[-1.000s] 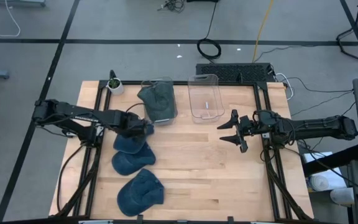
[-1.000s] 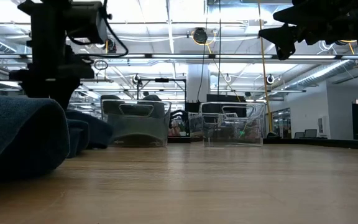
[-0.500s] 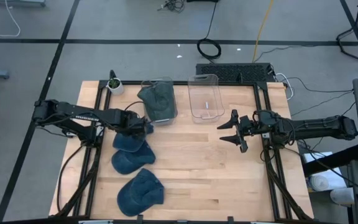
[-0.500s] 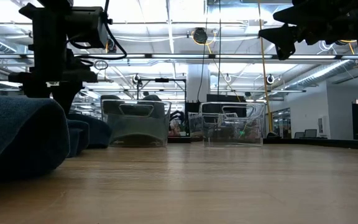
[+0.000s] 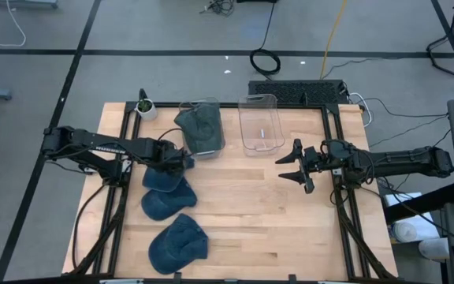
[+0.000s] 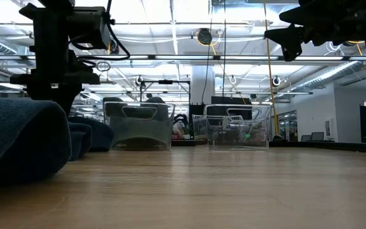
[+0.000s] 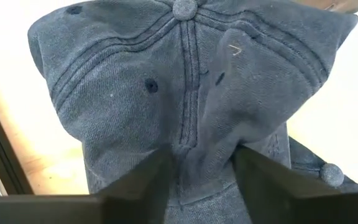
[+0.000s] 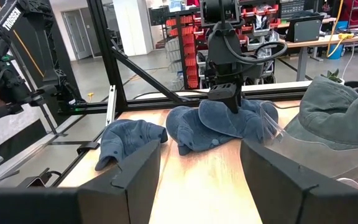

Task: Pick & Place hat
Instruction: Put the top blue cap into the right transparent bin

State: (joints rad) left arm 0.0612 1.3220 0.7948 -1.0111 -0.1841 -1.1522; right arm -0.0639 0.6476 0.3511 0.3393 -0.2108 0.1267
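Three blue denim hats lie in a row at the table's left. The farthest hat lies crown up on the wood. My left gripper points down onto it and is closing on its crown. Two more hats lie nearer the front edge. My right gripper hovers open and level above the table's right half, holding nothing. My left gripper is closing on a raised fold of the hat's crown between its two fingers, just below the top button. The fingers come from above, pointing down. The hat still lies on the table, its cloth gathered into creases toward the fingers.
A clear bin at the back holds another blue hat; an empty clear bin stands to its right. A small potted plant sits at the far left corner. Bare wood lies between the two grippers.
In the low view my left gripper's fingers have drawn closer together over the hat's crown. The arm has stayed in place and the hat has not left the table.
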